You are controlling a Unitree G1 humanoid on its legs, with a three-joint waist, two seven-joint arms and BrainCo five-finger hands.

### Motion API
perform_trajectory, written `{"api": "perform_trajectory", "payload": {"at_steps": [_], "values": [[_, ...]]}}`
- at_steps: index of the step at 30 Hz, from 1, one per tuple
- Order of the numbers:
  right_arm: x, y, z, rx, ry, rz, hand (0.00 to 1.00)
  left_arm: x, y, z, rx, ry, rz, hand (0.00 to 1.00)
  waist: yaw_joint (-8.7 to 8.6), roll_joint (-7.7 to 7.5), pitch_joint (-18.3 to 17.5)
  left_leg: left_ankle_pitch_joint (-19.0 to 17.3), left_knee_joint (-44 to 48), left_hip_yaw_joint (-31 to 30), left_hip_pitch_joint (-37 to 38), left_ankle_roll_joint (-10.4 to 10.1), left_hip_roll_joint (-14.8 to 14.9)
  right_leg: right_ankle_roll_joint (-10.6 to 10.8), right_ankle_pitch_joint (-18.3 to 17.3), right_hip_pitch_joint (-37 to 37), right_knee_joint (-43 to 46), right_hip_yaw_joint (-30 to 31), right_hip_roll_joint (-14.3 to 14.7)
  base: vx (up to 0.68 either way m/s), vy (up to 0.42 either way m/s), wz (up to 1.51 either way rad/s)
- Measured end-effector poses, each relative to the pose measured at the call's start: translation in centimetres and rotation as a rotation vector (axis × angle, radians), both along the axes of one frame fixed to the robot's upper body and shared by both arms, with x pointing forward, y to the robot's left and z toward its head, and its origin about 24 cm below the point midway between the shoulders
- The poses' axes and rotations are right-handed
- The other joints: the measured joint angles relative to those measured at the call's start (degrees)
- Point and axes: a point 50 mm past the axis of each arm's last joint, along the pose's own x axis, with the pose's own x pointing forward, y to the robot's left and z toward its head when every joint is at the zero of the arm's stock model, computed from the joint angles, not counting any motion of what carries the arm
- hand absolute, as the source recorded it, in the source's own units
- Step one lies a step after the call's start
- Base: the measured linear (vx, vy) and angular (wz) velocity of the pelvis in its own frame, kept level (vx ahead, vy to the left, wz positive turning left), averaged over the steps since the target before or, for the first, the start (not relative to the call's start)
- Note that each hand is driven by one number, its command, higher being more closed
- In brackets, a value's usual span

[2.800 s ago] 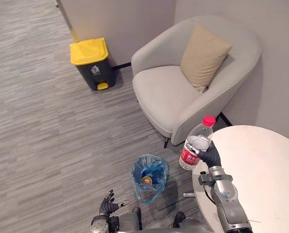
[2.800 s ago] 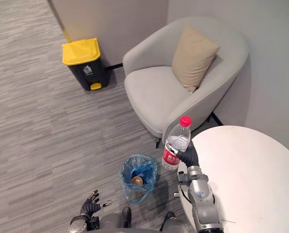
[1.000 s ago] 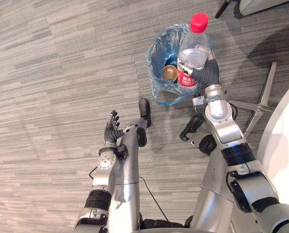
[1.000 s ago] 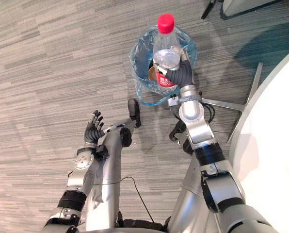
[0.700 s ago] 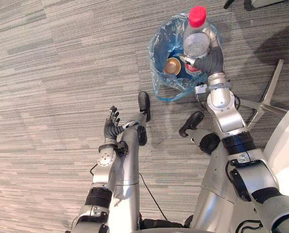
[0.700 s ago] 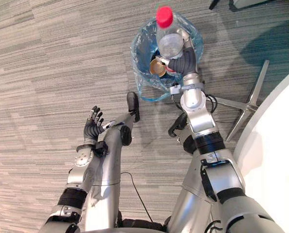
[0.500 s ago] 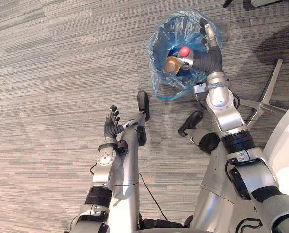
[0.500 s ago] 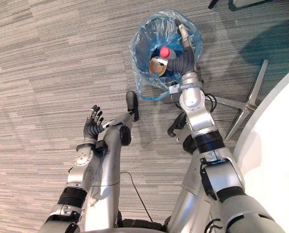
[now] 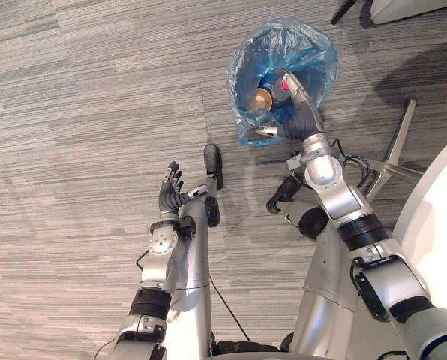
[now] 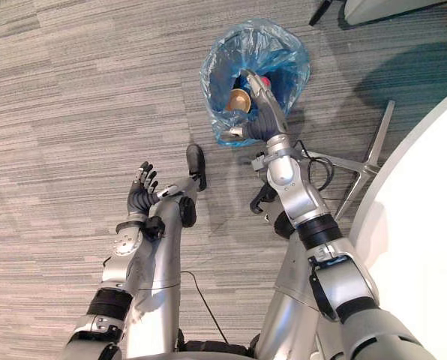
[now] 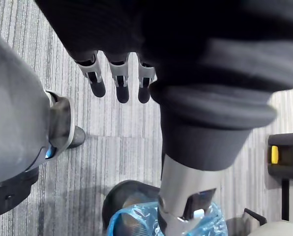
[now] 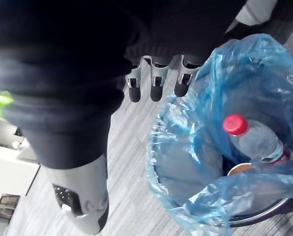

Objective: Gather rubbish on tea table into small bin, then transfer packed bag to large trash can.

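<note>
No legible txt/nos. anywhere; bottle (image 12: 257,142) label too small to read.

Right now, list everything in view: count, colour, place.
small bin: 1, lined with a blue bag, on the carpet in front of the robot
bottle: 1, clear with a red cap, lying inside the bag
cup: 1, brown-gold, inside the bag beside the bottle
table: 1, white, round edge at the robot's right
table base: 1, silver metal legs, on the carpet between table and bin
armchair: 1, light grey with a dark leg, past the bin
carpet: grey, striped, all round
right hand: open, fingers straight, reaching over the bin's mouth
left hand: open, holding nothing, low at the robot's left
</note>
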Motion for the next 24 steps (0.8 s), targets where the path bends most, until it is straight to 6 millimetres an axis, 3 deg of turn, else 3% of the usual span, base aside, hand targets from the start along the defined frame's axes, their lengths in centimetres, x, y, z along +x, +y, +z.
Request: {"api": "perform_trajectory", "payload": {"at_steps": [8,19,20,24], "values": [[1.0,0.6,-2.2,-0.249,0.037,-0.071,0.00,0.0,0.7,0.2,0.019,-0.015,0.028,0.00,0.22,-0.76,-0.4,0.3,-0.9,0.1,-1.1,0.0,0.0,0.0,0.0,-0.8,-0.7,-0.6,-0.1,-0.05,0.005,0.04],[3.4,-1.8,-1.6,-0.341,0.077,-0.262,0.00,0.1,2.2,1.3,0.044,-0.062,0.080,0.00,0.47,-0.84,-0.5,0.1,2.4,0.0,-8.1,0.3,-0.2,-0.1,-0.5,-7.5,2.8,-0.2,-1.4,-0.06,0.016,0.03],[3.5,-2.1,-1.7,-0.344,0.087,-0.273,1.00,0.1,2.2,1.3,0.044,-0.064,0.080,0.00,0.48,-0.84,-0.5,0.1,2.6,0.0,-8.4,0.3,-0.3,-0.1,-0.6,-7.8,3.1,-0.1,-1.5,-0.07,0.015,0.06],[4.0,-3.1,-2.1,-0.352,0.135,-0.321,1.00,0.0,2.3,1.4,0.026,-0.079,0.084,0.00,0.53,-0.81,-0.5,0.1,3.1,0.0,-9.1,0.3,-0.2,-0.6,-1.0,-8.6,4.2,-0.1,-1.9,-0.07,0.009,0.04]]}}
